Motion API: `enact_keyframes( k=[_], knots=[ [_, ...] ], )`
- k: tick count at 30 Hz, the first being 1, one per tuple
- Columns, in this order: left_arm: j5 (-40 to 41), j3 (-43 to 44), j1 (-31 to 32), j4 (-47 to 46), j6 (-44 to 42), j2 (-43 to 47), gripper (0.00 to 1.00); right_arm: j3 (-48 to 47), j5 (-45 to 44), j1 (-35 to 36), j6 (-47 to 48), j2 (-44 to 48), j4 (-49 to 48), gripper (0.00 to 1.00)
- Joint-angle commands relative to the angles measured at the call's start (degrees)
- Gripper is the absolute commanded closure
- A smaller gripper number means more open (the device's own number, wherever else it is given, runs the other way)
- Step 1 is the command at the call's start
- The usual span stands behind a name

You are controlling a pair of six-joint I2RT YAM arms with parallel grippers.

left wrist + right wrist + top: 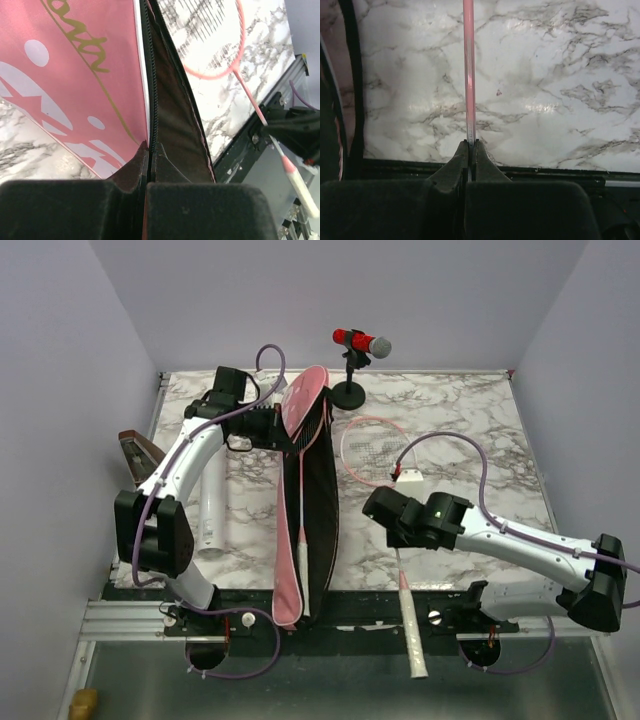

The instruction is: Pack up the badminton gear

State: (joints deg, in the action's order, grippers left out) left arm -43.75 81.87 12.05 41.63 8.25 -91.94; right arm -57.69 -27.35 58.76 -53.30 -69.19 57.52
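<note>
Pale lavender walls close in a white, grey-veined marble-patterned table (470,420), on which a long pink fabric bag with a black lining (318,400) lies lengthways left of centre, one end towards the far wall and the other hanging over the near edge. The left gripper (150,147) is clamped on the black zipped edge near the bag's far end, so the mouth gapes upward and to the right. The white handle of one thin racket (300,565) already shows inside. The other thin pink-framed racket with a white handle (375,450) is held up off the marble to the right of the bag, near it but apart. Its long axis is almost parallel to the bag's, with its oval head towards the far wall and its handle out past the near edge. The right gripper (471,145) is pinched together on the slim pink shaft (468,75), between head and handle, so the right arm is plainly the nearer one. From this grip the bag's opening lies to the left. A long white plastic tube (212,505) rests on the table left of the bag, beside the left arm and not yet packed.
</note>
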Motion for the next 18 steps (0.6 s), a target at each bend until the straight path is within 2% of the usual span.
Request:
enact_keyframes(
  k=[1,11,18],
  knots=[
    [2.52,4.09,-0.36,-2.34,0.89,-2.80,1.00,-5.40,-2.97,5.74,-6.64,-1.91,9.35,1.00],
    [4.28,4.71,-0.63,-2.95,0.10,-5.17,1.00,-14.37,-5.96,13.56,-11.13,-4.55,20.09,1.00],
    [4.02,6.81,-0.63,-3.22,0.98,-7.64,1.00,-21.57,-8.06,20.50,-10.94,-13.85,23.86,1.00]
  ],
)
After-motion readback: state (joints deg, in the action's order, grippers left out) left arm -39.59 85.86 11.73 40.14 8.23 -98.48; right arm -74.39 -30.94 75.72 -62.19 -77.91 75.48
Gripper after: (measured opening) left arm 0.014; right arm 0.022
